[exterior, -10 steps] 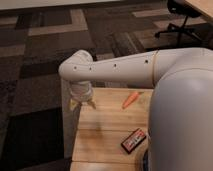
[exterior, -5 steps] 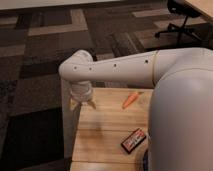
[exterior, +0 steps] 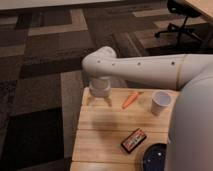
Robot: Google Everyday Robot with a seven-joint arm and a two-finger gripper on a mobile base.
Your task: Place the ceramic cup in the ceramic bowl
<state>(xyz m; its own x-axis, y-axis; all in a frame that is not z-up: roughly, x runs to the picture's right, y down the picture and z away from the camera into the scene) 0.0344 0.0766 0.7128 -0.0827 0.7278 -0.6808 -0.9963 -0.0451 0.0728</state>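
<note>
The ceramic cup (exterior: 161, 103), small and white, stands upright on the wooden table (exterior: 100, 130) near its far right. The dark navy ceramic bowl (exterior: 153, 158) sits at the table's near edge, partly hidden by my white arm body on the right. My gripper (exterior: 99, 101) points down over the table's far left corner, well to the left of the cup, with an orange carrot (exterior: 130, 99) between them. Its fingers are spread and hold nothing.
A black-and-red rectangular packet (exterior: 134, 140) lies between the carrot and the bowl. My forearm (exterior: 145, 67) spans above the table's far edge. Patterned carpet surrounds the table. An office chair base (exterior: 180, 27) stands at the far right.
My gripper and elbow have shifted right along the table's far edge. The arm body has drawn back at the right, so the cup now shows.
</note>
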